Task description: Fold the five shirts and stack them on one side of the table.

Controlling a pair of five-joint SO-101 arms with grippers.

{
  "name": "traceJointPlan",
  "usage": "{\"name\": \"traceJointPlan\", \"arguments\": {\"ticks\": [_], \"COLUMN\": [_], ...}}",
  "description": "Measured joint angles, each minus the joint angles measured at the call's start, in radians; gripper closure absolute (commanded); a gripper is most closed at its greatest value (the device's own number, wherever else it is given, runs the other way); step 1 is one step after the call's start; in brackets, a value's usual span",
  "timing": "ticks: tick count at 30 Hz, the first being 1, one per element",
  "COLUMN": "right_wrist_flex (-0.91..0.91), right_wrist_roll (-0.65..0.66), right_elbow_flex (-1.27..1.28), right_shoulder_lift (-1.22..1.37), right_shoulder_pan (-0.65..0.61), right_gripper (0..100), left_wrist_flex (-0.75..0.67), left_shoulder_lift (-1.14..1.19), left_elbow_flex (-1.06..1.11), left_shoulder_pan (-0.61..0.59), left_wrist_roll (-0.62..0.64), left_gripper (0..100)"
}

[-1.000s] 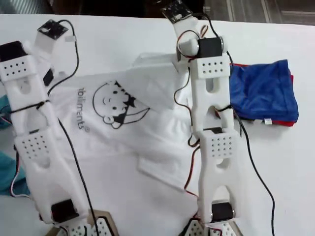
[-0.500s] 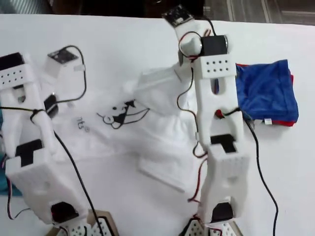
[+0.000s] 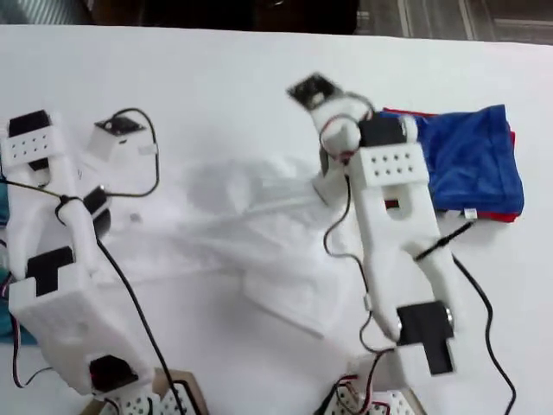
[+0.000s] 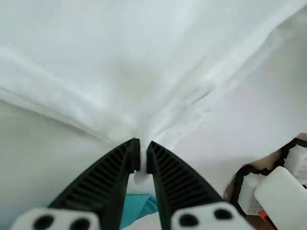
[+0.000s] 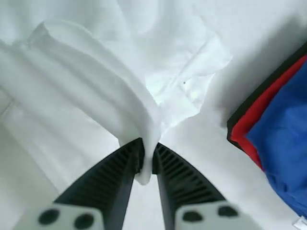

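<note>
**Both claws have drawn the white shirt back over itself**

Since one second ago both arms have pulled back toward the lower edge of the high view and taken the upper edge of the white shirt (image 3: 259, 233) with them. The printed face, which was plainly visible on the shirt before, is now hidden under the cloth that was pulled over it. The shirt now lies as a bunched band across the middle of the table (image 3: 216, 69), between the two arms.

The left gripper (image 4: 142, 155) is pressed together on a thin ridge of the white cloth. The shirt spreads out from its tips into the upper part of the left wrist picture. A piece of teal cloth (image 4: 139, 206) shows below the jaws.

The right gripper (image 5: 147, 160) also pinches a thick fold of the same shirt, and this fold rises from the tips toward the upper left of its picture.

At the right of the high view lies the folded blue shirt (image 3: 471, 160) on top of a red shirt (image 3: 510, 216). This stack is just beside the right gripper and is not touched by it.
</note>
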Motion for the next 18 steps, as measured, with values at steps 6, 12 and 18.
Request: {"name": "traceJointPlan", "arguments": {"ticks": [6,12,18], "right_wrist_flex": [-0.121,-0.140,-0.161], "right_wrist_roll": [0.014,0.066,0.087], "right_elbow_flex": [0.250,0.272,0.382], "right_shoulder_lift": [-0.087,-0.107,-0.109], "right_shoulder_pan": [0.006,0.104,0.147], "right_gripper": [97.8,97.8,97.8], "left_wrist_flex": [-0.003,-0.003,-0.003], "left_shoulder_lift": [0.000,-0.008,-0.008], "left_elbow_flex": [0.055,0.074,0.143], "left_shoulder_pan": [0.000,-0.002,-0.002], "left_wrist_roll": [0.000,-0.046,-0.058], "left_gripper": [97,97,97]}}
